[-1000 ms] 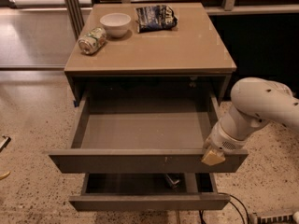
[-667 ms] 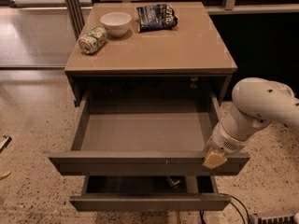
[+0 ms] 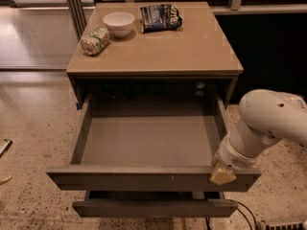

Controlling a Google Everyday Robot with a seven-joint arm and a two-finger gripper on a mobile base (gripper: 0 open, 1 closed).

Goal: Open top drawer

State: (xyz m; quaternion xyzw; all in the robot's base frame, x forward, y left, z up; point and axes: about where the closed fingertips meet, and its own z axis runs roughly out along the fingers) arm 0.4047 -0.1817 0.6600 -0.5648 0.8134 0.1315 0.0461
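The top drawer (image 3: 144,177) is a wide, shallow grey-brown drawer, pulled far out of the cabinet, and its inside shows empty. Its flat front panel has small whitish marks right of centre. My gripper (image 3: 223,174) hangs from the white arm at the right end of that front panel, at its top edge. A second, similar drawer (image 3: 153,208) below stands out a little.
On the cabinet top (image 3: 192,47) stand a white bowl (image 3: 119,23), a tipped can (image 3: 94,40) and a dark snack bag (image 3: 160,17). Speckled floor lies left and right. Black cables (image 3: 242,214) run on the floor at the lower right.
The top drawer has come out slightly further toward the camera, and the gripper has moved with its front edge.
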